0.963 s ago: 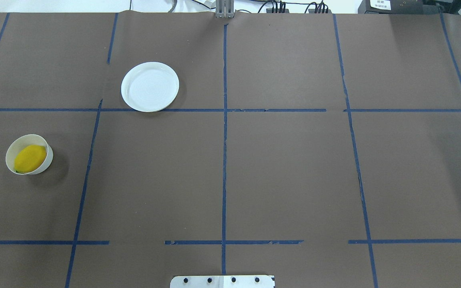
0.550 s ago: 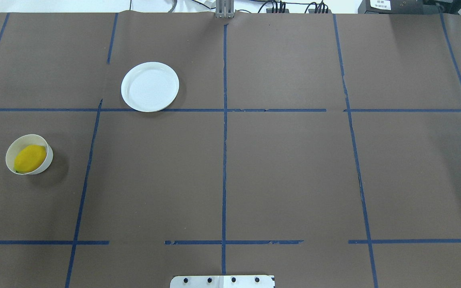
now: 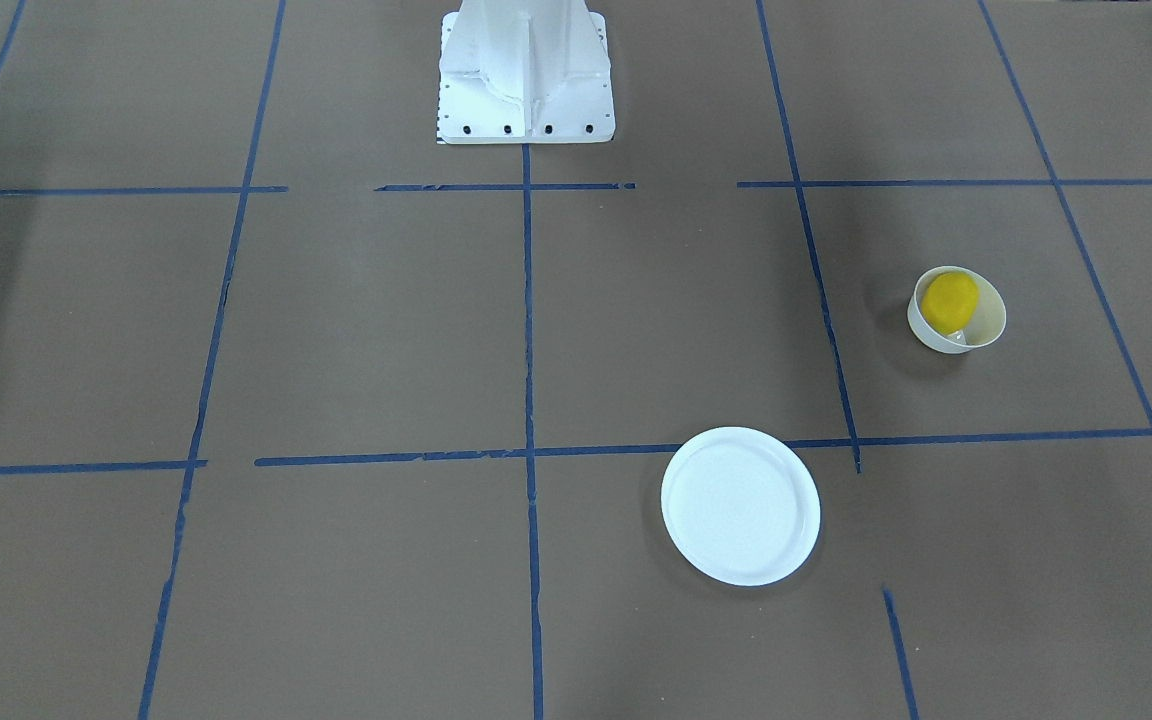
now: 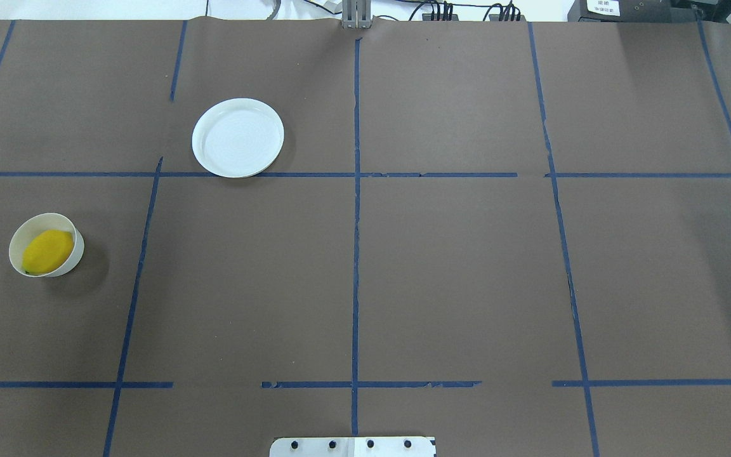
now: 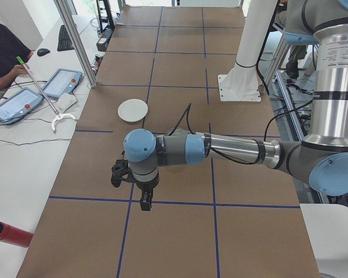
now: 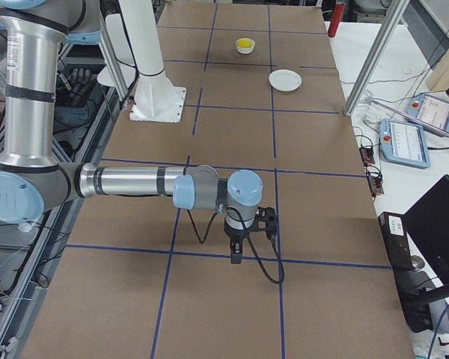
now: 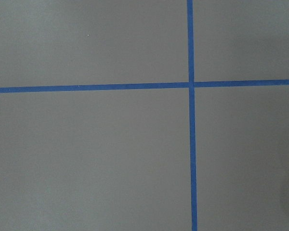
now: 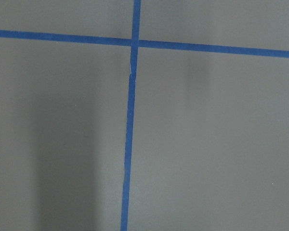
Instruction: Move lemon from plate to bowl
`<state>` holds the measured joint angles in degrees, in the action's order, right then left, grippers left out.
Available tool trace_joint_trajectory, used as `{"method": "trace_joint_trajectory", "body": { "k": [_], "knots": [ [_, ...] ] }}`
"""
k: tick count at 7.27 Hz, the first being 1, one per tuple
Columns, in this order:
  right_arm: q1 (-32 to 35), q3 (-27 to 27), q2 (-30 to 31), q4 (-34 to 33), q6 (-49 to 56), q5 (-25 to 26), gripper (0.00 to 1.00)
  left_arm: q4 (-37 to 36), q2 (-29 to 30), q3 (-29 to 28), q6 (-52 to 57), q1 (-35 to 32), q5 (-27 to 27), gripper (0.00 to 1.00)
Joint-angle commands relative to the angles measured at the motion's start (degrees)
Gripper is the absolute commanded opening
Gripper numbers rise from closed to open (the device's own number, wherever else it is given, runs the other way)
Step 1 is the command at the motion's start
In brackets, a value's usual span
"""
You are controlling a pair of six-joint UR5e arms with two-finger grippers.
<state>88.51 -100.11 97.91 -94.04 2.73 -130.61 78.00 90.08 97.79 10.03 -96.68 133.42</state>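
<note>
lemon (image 4: 48,251) lies inside bowl (image 4: 77,255), robot's left side of surface (image 4: 454,273); plate (image 4: 238,138) bare, well apart; transfer judged done; left jaws, right jaws visible only in side views, away from dishes; cannot tell opening, both holding nothing; next: likely no further pick needed

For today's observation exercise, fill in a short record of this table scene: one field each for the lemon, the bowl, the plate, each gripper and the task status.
lemon: yellow, lying inside the bowl
bowl: white, on the robot's left side, holds the lemon
plate: white, empty, apart from the bowl and farther from the robot
left gripper: points down, away from both dishes; open or shut cannot be told
right gripper: points down, away from both dishes; open or shut cannot be told
task status: appears done
</note>
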Motion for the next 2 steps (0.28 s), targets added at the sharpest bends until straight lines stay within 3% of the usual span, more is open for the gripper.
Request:
{"method": "trace_joint_trajectory", "body": {
  "k": [1,2],
  "knots": [
    [0.0,0.0,0.0,0.0,0.0,0.0,1.0,-1.9,0.3,1.0,0.1,0.0,0.1,1.0],
    [0.0,0.0,0.0,0.0,0.0,0.0,1.0,-1.9,0.3,1.1,0.1,0.0,0.0,1.0]
  ]
}}
